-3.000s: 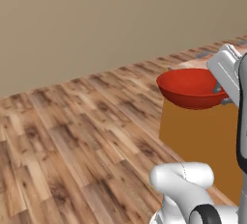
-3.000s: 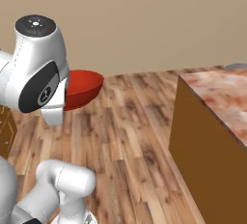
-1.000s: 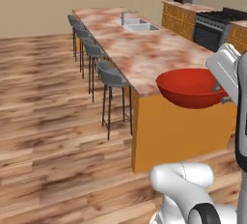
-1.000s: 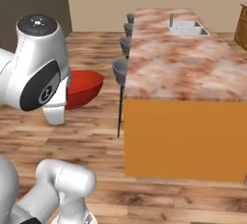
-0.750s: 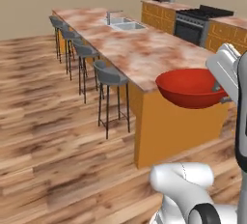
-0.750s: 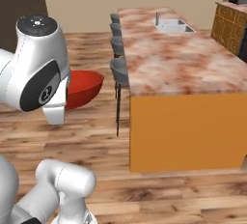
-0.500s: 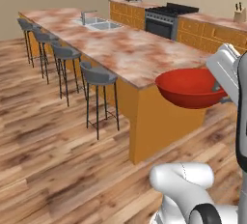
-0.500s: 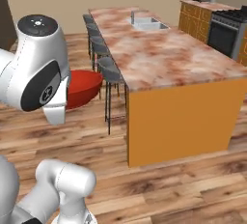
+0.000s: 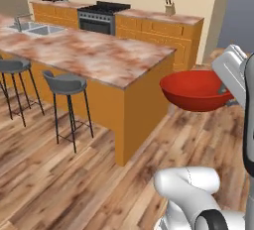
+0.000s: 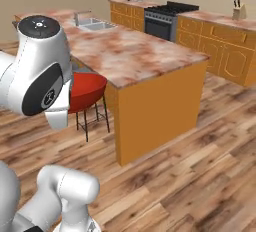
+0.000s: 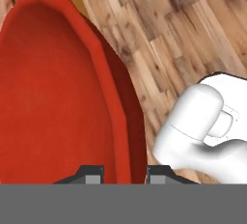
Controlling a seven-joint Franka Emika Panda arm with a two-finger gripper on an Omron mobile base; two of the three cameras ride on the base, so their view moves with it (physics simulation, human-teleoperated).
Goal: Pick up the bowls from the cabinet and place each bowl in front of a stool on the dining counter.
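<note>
End effector (image 11: 118,172) clamped on the rim of the red bowl (image 9: 194,90) — one fingertip inside, one outside. Bowl hangs in the air above the wood floor (image 9: 59,174), just off the end of the marble worktop (image 9: 94,55) — stools (image 9: 64,83) line its side.

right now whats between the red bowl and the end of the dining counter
Nothing stands there. In the left base view only bare wood floor separates the red bowl, held up by the gripper, from the dining counter end.
</note>
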